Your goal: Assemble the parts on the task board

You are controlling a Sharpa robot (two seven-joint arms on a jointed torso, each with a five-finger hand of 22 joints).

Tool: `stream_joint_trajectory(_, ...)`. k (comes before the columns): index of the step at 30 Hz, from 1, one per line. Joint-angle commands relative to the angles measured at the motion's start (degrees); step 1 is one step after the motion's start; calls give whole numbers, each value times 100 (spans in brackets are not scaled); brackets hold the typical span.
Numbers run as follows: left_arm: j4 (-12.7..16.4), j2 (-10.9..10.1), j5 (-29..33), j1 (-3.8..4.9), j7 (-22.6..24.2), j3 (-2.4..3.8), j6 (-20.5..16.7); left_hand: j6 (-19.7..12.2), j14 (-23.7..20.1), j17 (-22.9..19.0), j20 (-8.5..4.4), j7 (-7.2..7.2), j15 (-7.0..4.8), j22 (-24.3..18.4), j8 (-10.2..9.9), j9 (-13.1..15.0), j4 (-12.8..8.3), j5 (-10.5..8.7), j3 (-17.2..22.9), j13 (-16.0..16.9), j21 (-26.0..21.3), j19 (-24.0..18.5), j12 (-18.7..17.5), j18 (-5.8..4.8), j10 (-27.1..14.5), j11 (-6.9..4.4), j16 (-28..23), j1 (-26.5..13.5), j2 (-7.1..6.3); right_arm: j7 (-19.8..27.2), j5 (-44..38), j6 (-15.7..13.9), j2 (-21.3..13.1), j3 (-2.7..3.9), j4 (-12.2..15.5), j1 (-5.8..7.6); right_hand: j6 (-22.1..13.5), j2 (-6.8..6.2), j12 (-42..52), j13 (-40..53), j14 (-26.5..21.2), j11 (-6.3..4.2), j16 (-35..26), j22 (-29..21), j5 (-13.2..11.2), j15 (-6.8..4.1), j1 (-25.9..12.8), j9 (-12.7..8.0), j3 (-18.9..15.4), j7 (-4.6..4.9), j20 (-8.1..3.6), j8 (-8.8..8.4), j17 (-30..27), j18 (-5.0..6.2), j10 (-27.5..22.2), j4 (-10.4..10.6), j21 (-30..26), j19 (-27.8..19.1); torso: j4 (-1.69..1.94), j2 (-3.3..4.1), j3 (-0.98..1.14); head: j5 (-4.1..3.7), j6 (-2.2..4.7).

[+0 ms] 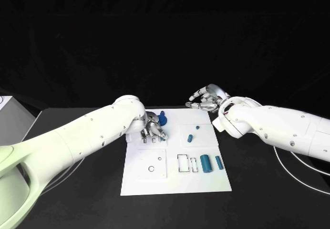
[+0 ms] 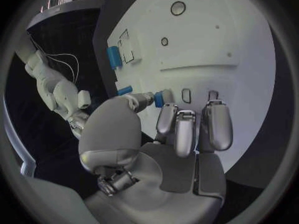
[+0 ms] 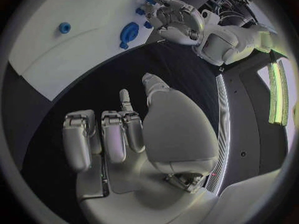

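Observation:
The white task board (image 1: 175,183) lies in the middle of the black table. My left hand (image 1: 152,129) hovers fingers-down over its far left part. In the left wrist view the thumb and a finger are closing around a small blue part (image 2: 159,98). A larger round blue part (image 1: 162,116) stands right beside that hand. My right hand (image 1: 206,100) hovers over the bare table past the board's far right corner, fingers loosely bent and holding nothing (image 3: 124,134).
Two small blue parts (image 1: 197,128) (image 1: 190,138) lie on the board's far right part. Two blue cylinders (image 1: 205,163) (image 1: 219,162) lie near the right edge beside rectangular slots (image 1: 183,162). Round holes (image 1: 151,169) mark the left half. A pale box (image 1: 10,114) stands at the table's far left.

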Motion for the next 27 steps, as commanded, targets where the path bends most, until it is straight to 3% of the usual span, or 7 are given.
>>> stream_joint_trajectory(1,6,-13,12,-38,-29,-27,-68,-16,586,1459,-43,-51,-48,10,47,186,-240,538,239,-10,-28,-8,-32,-29,-31,-19,-4,187,93,-34,-90,139,14,1,-11,1,-46,-4,4,1339,519,27,-20,1395,3,21,-61,9,-37,-13,18,34,1133,-91,397,-3,-11,556,-7,14,-10,12,-6)
stream_joint_trajectory(5,45,-19,22,-38,-20,-24,-91,-27,593,1476,-48,-54,-54,33,97,335,-425,932,376,1,-20,5,-34,-33,2,-25,4,161,136,-53,-127,183,22,1,-20,0,-46,-4,4,1339,519,27,-20,1395,3,21,-61,9,-37,-13,18,34,1133,-91,397,-3,-11,556,-3,15,-9,10,-19)
stream_joint_trajectory(10,69,-34,66,-38,-10,-21,-151,5,606,1508,-41,-68,-68,60,133,421,-532,1102,445,9,-8,22,-34,-40,35,-40,21,136,148,-75,-161,244,28,1,-25,-1,-46,-4,4,1339,519,27,-20,1395,3,21,-61,9,-37,-13,18,34,1133,-91,397,-3,-11,556,12,10,-6,-3,-34)
stream_joint_trajectory(14,102,-71,79,-36,-9,-19,-170,87,606,1508,-45,-88,-92,115,155,507,-654,1368,543,15,16,62,-45,-49,100,-65,21,94,170,-85,-182,270,23,0,-29,-2,-48,-1,2,1338,518,27,-21,1397,12,21,-64,12,-37,-12,19,35,1131,-92,396,-5,-9,557,19,6,-6,-8,-35)
stream_joint_trajectory(22,257,-216,109,-31,-23,-14,-104,161,606,1508,-56,-110,-111,109,168,568,-732,1524,605,25,13,65,-53,-47,146,-87,21,39,166,-94,-209,296,2,-2,-47,-5,-48,-1,2,1338,518,27,-21,1397,12,21,-64,12,-37,-12,19,35,1131,-92,396,-5,-9,557,31,2,-2,5,-19)
stream_joint_trajectory(27,460,-407,95,-28,-38,-7,18,225,606,1508,-71,-128,-127,106,174,614,-798,1659,672,9,10,68,-75,-46,165,-106,21,-12,155,-85,-220,288,-10,-3,-81,-6,-48,-1,2,1338,518,27,-21,1397,12,21,-64,12,-37,-12,19,35,1131,-92,396,-5,-9,557,42,-13,15,24,-28)
